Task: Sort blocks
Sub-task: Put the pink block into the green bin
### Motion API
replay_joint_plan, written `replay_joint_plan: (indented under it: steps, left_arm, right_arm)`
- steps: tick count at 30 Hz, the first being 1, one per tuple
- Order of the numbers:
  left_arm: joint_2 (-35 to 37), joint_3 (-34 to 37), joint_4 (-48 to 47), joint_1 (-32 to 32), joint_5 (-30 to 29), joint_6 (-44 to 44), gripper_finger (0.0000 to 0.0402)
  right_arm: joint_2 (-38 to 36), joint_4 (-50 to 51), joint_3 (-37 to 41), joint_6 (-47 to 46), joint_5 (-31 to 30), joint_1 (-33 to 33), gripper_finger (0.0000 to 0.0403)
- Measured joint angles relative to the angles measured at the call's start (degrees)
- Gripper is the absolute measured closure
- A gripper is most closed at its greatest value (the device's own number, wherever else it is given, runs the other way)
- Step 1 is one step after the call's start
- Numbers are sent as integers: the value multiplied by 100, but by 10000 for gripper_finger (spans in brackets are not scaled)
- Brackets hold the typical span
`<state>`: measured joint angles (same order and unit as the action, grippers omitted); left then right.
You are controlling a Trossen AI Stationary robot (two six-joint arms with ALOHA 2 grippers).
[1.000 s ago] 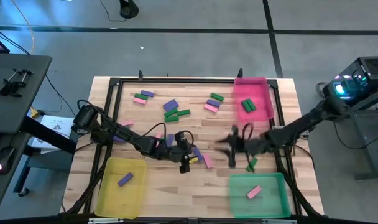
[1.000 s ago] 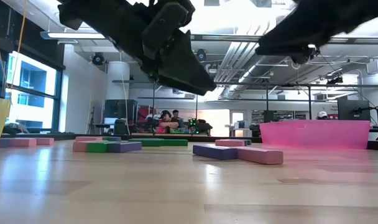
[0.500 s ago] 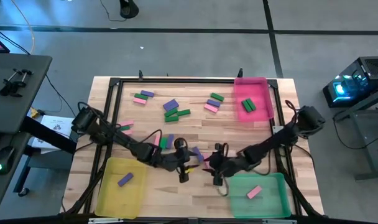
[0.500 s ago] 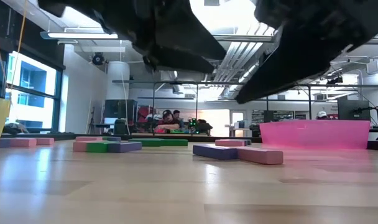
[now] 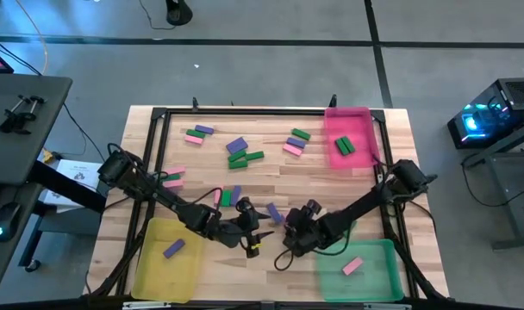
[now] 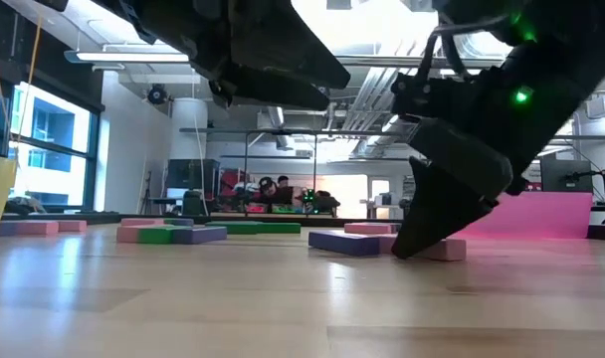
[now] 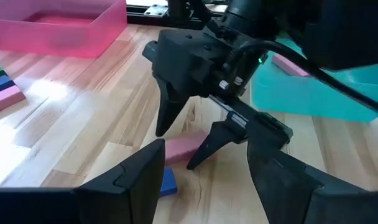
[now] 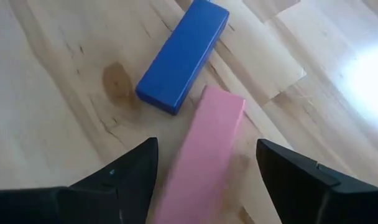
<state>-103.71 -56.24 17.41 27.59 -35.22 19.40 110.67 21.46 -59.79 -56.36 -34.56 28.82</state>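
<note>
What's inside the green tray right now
One pink block lies in the green tray. The right arm covers the tray's far-left corner, so anything under it there can't be seen.

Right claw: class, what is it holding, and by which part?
Nothing yet. The right claw stands open astride one end of the flat pink rectangular block on the table, not closed on it.

no readable text, labels, brands, numbers or signs in any view
</note>
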Motion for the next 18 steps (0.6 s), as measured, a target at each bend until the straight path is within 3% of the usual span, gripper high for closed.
replay_joint_plan:
  steps: [6, 13, 18]
  left_arm:
    - [-7, -1, -15, 0, 0, -35, 186]
    - [-7, 0, -38, 0, 0, -38, 186]
    - [-12, 1, -76, 0, 0, 1, 186]
  right_arm:
    - [1, -56, 146, -66, 108, 39, 194]
    - [-135, 181, 309, 92, -66, 151, 332]
    - [-993, 966, 355, 61, -694, 743, 332]
